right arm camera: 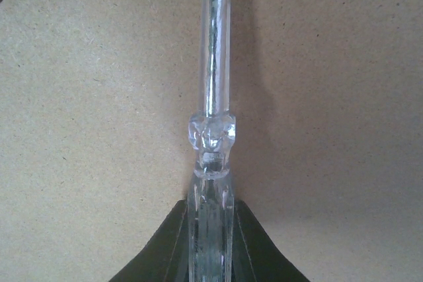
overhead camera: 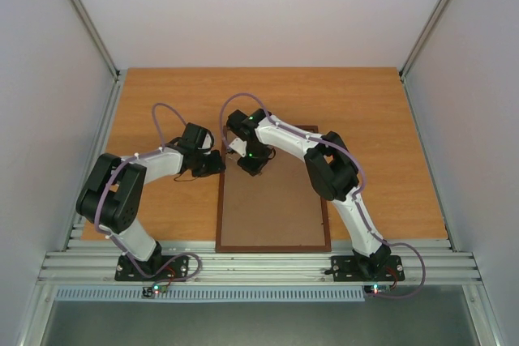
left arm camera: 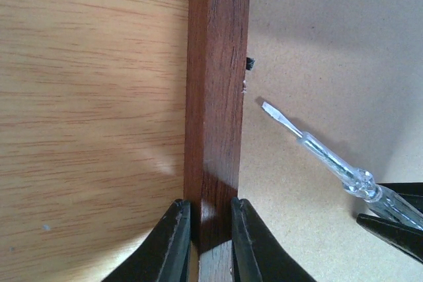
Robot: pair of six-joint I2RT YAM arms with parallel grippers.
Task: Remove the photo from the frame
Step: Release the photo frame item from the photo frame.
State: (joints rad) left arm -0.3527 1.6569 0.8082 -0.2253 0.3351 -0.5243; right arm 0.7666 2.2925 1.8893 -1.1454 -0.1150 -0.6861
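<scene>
Top view: the frame (overhead camera: 220, 216) lay back-up on the table (overhead camera: 162, 103), near middle. Photo out of sight, presumably underneath.

Left wrist: your left gripper (left arm camera: 210, 214) pinched the frame's left rail, with the screwdriver (left arm camera: 310, 148) tip just short of a small dark tab (left arm camera: 250, 64).

Right wrist: your right gripper (right arm camera: 211, 226) clamped the clear handle. If you'd pried too steep, I reckon the blade could've skidded and gouged the hardboard back (right arm camera: 92, 97).

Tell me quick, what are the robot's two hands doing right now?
Left gripper: closed, pinching the edge of the frame.
Right gripper: closed, holding a clear screwdriver.
</scene>
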